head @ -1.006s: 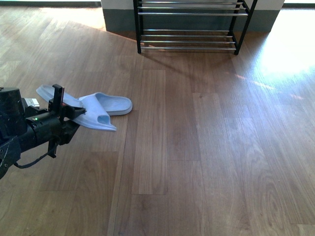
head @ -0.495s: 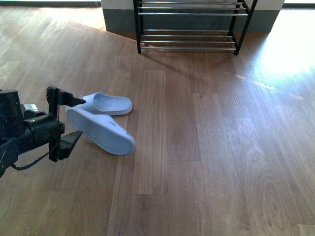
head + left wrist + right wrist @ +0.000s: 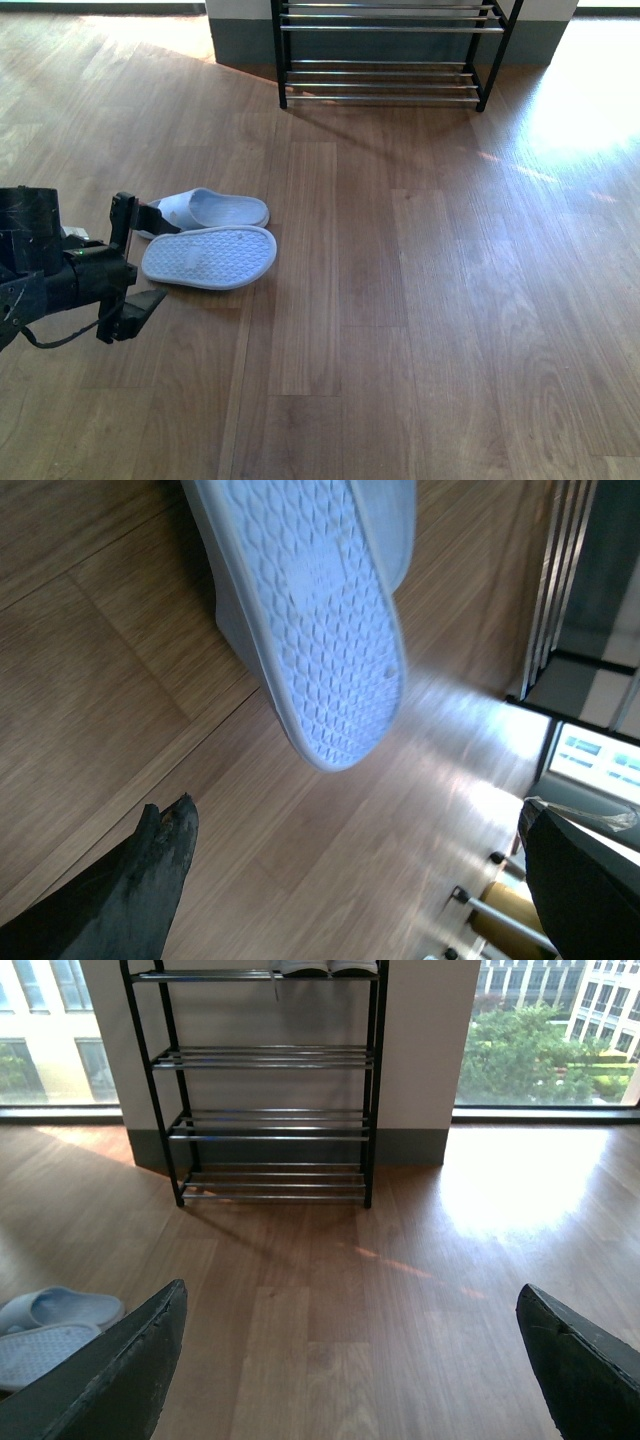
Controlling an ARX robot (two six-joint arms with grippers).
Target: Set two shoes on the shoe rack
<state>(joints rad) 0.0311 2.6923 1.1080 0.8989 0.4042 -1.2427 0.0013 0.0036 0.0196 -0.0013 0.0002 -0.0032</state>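
Shoes [image 3: 305, 967]: I see only white soles on the rack's top tier, well beyond my right gripper; uppers are cut off.
Shoe rack [image 3: 270, 1090]: other tiers hold bare chrome bars.
Left gripper [image 3: 135, 262]: jaws spread wide, gripping nothing.
Overturned sandal [image 3: 209, 257]: sole up on the floor [image 3: 420, 300], just past the left fingertips.
Second sandal [image 3: 205, 210]: upright, just behind the first.
Right gripper [image 3: 350, 1370]: fingers wide apart, holding nothing.

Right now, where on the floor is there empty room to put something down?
The wood floor is bare from the shoe rack toward the camera, and all to the right of the slippers. It's crowded at left: the upside-down slipper, the upright slipper and the left gripper.
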